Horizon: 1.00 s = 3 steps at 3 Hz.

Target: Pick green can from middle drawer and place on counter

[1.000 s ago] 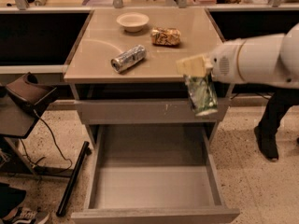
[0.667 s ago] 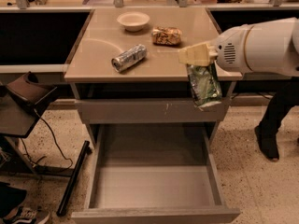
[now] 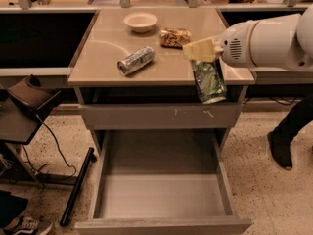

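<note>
My gripper, with pale fingers on a large white arm reaching in from the right, is shut on the green can. The dented can hangs below the fingers at the front right edge of the tan counter. Its lower end overlaps the cabinet front just under the counter's edge. The middle drawer is pulled wide open below, and its grey floor is bare.
On the counter lie a silver-grey can on its side, a pale bowl and a brown snack bag. The shut upper drawer front has scratch marks. A dark chair stands at the left. A person's leg is at the right.
My gripper has lifted the green can higher and slightly left, from in front of the upper drawer front to the level of the counter's edge.
</note>
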{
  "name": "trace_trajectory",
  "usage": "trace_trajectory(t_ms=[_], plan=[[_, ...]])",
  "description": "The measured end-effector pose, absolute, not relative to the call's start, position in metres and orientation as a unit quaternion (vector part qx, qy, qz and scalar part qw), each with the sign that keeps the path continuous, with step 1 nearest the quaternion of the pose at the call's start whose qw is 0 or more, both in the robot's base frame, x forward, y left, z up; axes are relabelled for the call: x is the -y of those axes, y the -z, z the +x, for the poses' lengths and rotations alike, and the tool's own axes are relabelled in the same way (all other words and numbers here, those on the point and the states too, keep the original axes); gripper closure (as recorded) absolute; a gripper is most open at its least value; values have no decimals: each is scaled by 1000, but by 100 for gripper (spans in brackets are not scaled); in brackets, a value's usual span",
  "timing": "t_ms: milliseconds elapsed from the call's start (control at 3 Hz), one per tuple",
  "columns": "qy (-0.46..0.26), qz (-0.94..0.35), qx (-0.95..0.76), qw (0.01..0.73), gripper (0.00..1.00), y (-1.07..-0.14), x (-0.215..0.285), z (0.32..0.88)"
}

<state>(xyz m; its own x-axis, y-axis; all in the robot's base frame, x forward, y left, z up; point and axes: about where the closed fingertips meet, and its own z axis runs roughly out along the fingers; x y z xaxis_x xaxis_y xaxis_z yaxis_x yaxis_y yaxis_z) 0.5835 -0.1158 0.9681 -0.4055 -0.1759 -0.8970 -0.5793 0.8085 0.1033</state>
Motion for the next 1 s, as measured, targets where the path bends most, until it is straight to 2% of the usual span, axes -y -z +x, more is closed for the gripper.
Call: trace_trajectory(t_ms=[333,1000], plan=[[-206,-231,-804,507,100,-976,125,643],[-160,-216,-810,522,100,-1012,136,765]])
